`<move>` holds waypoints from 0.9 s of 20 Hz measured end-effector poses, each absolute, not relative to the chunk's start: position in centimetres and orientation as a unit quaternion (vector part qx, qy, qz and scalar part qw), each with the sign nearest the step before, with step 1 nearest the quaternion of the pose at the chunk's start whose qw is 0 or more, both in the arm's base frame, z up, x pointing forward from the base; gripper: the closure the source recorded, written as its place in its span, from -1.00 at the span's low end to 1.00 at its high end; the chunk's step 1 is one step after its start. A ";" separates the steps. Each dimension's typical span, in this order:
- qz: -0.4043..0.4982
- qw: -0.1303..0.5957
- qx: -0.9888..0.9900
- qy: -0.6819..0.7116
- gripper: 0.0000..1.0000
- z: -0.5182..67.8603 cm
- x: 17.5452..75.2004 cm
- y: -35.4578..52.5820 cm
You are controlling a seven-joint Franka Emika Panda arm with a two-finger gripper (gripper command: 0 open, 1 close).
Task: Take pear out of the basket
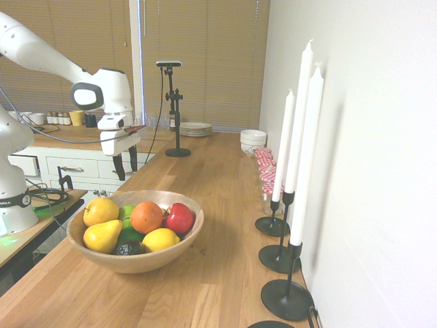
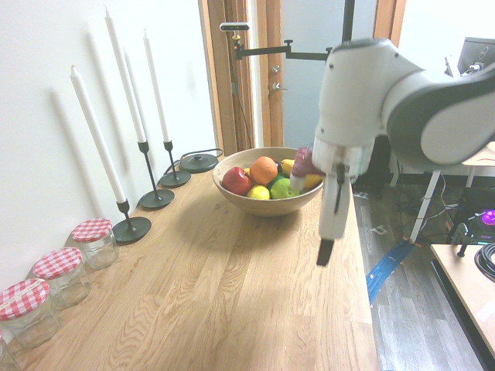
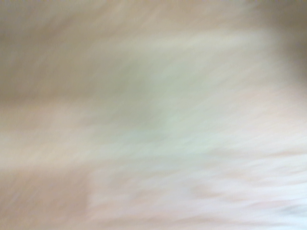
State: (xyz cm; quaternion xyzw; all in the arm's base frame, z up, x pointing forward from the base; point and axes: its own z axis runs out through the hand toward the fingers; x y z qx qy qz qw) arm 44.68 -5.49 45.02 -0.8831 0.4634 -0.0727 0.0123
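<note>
1. The gripper (image 1: 123,164) hangs above the counter (image 1: 205,205), pointing straight down, well apart from the basket (image 1: 136,260). Its jaws stand open and hold nothing; you see two dark fingers (image 1: 119,168) with a clear gap between them in the first exterior view.
2. In the second exterior view the gripper (image 2: 326,249) shows as one dark tip near the counter's (image 2: 232,294) open edge, just short of the basket (image 2: 267,205).
3. The pear (image 1: 100,210) lies inside the basket, at its rim on the arm's side, with green fruit between it and the orange (image 1: 147,217). In the second exterior view you find the pear (image 2: 308,179) partly hidden behind the arm.
4. The elongated yellow fruit (image 1: 102,236) is the pear, in front of a rounder yellow one, with the lemon (image 1: 160,239) and the red apple (image 1: 179,219) beside the orange.
5. White candles (image 1: 304,123) in black holders stand along the wall; red-checked jars (image 2: 94,241) sit beyond them.
6. The wrist view is blurred; you can read nothing from it.
</note>
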 end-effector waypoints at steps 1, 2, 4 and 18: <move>-0.076 0.014 -0.879 0.471 -1.00 46.0 44.7 -6.5; -0.079 0.015 -0.875 0.478 -1.00 47.0 44.7 -7.5; -0.085 0.014 -0.864 0.495 -1.00 48.6 44.6 -9.7; -0.082 0.036 -0.807 0.584 -1.00 49.7 39.8 -27.3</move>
